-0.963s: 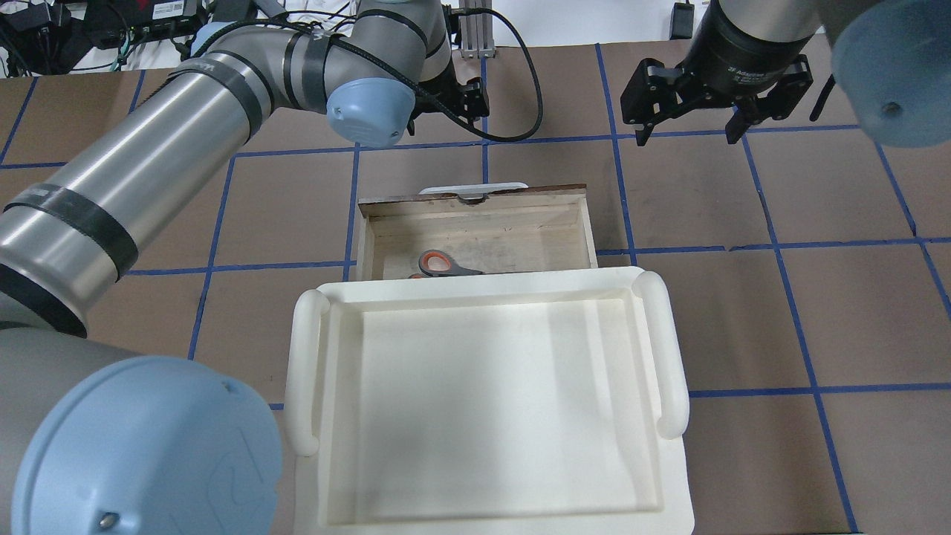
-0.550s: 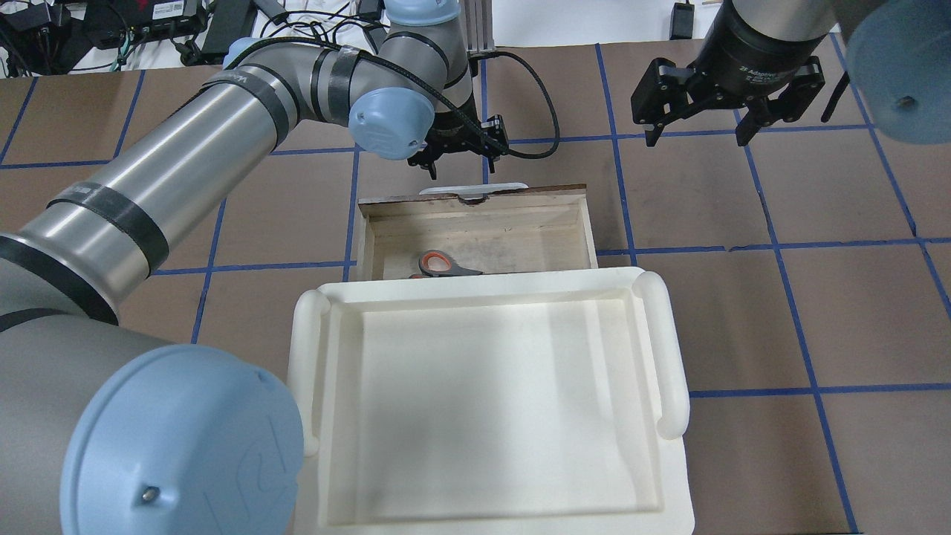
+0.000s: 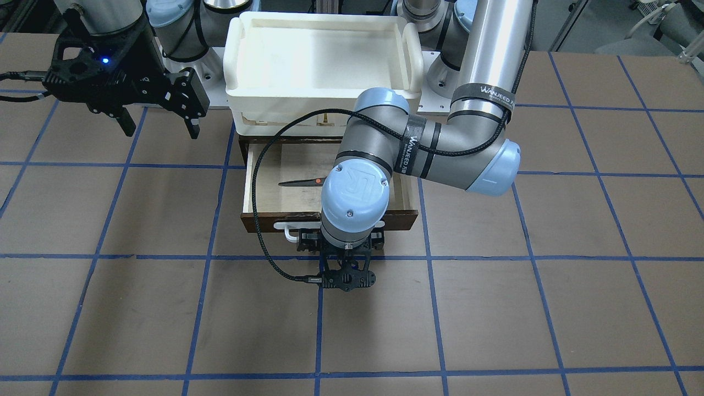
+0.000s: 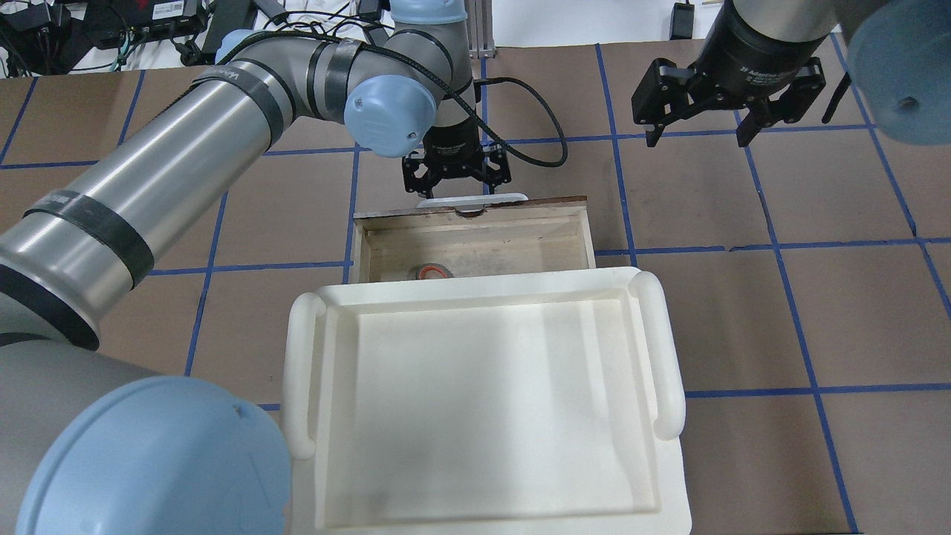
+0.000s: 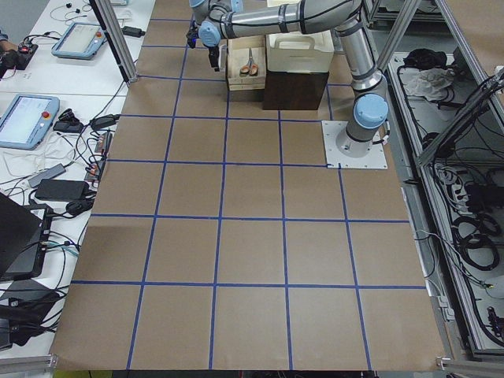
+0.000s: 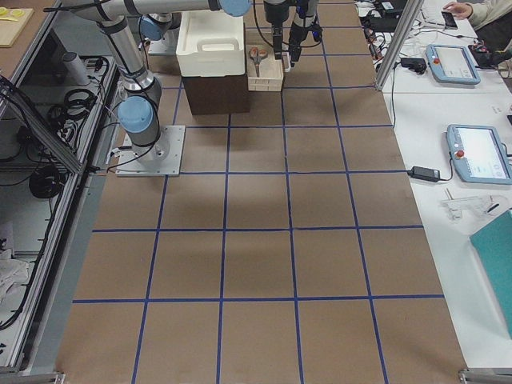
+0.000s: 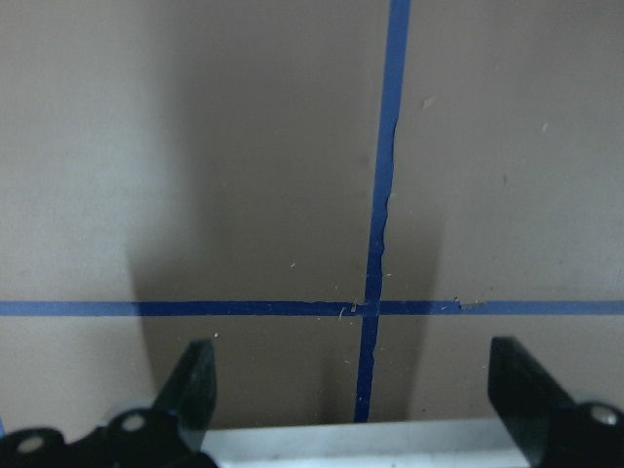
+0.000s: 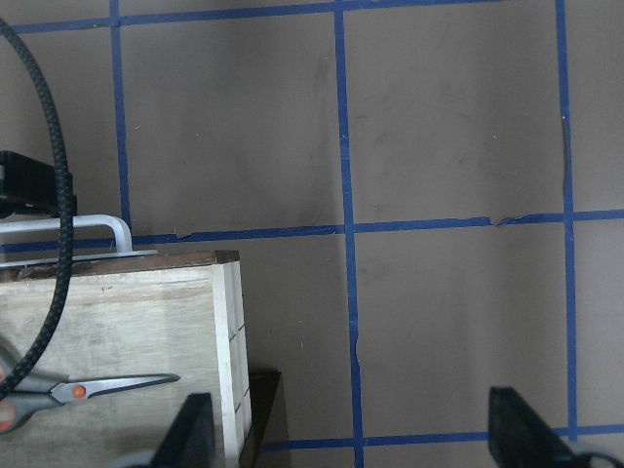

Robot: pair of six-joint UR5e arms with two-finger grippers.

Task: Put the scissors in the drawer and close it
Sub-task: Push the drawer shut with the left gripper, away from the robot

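Note:
The scissors lie inside the open drawer, mostly hidden under the white tray's edge. They show more fully in the front view and the right wrist view. My left gripper is open and points down just outside the drawer's front, by the white bar handle. The left wrist view shows the handle low between its spread fingers. My right gripper is open and empty, above the table to the drawer's far right.
A large white tray sits on top of the cabinet that holds the drawer. A black cable loops from my left wrist over the table beside the handle. Brown table with blue tape lines surrounds the drawer.
My left gripper has swung down and in to the drawer's handle. The drawer has slid a little inward, and less of the scissors shows. The right gripper has barely moved.

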